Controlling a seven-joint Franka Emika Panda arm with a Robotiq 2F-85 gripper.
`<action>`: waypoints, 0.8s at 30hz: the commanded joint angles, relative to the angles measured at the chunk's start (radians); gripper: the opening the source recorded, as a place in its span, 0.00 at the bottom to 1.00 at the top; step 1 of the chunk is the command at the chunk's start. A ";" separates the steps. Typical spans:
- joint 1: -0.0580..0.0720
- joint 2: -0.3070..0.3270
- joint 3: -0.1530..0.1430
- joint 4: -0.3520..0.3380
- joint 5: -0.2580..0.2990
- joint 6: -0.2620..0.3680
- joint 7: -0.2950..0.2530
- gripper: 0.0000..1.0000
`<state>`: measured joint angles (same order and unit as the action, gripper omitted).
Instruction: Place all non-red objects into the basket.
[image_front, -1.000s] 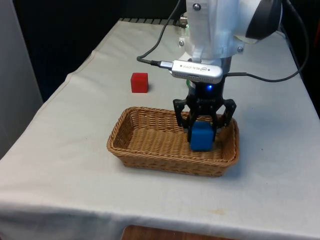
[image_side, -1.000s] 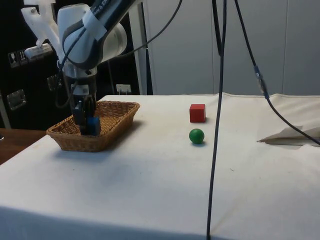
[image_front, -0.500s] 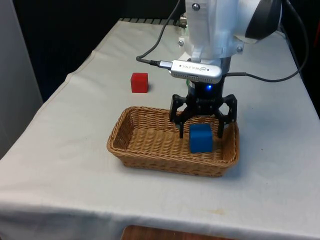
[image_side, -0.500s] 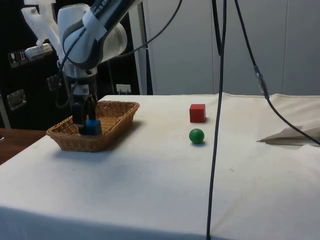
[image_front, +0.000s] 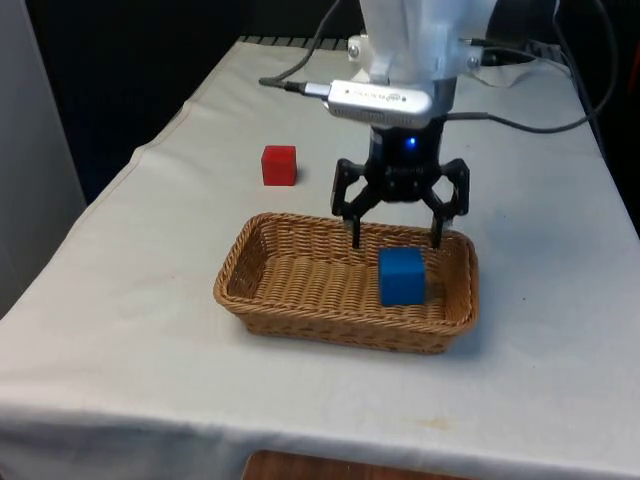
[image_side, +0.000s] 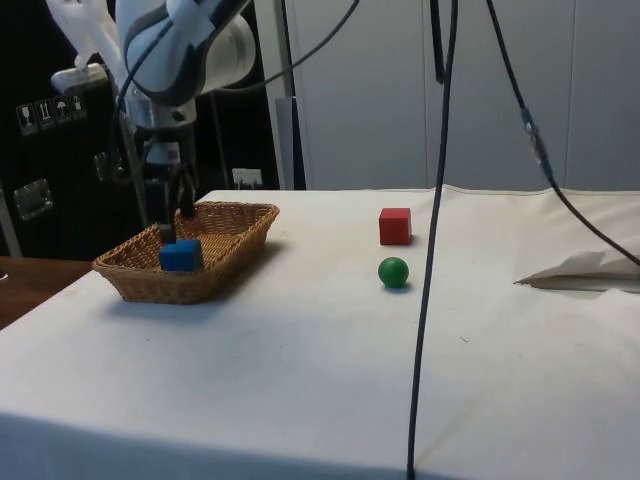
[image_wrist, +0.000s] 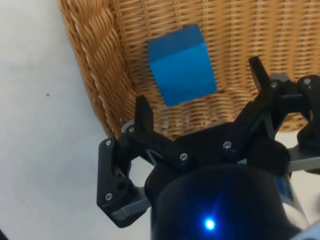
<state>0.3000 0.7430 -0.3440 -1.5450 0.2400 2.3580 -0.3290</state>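
Above the wicker basket (image_front: 300, 300), the gripper (image_front: 397, 238) hung released, 2 fingers spread over the blue cube (image_front: 402, 275) lying inside. Well apart sat the green ball (image_side: 393, 271), likely light, rigid, roll-prone, best pinched across its middle.

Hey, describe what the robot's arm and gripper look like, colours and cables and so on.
The arm is white and rounded, with dark cables looping off it. The gripper is black, with two thin fingers on angular, bolted linkages.

The claw (image_front: 397, 238) hangs spread above the blue cube (image_front: 402, 275), clear of the basket (image_front: 300, 300) rim.
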 joint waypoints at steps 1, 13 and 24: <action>0.006 -0.020 -0.008 -0.014 -0.009 -0.011 0.004 1.00; 0.004 -0.096 -0.012 -0.064 -0.016 -0.052 -0.006 1.00; 0.013 -0.241 -0.025 -0.217 -0.062 -0.048 -0.009 1.00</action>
<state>0.3060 0.5120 -0.3620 -1.7490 0.1870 2.3030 -0.3390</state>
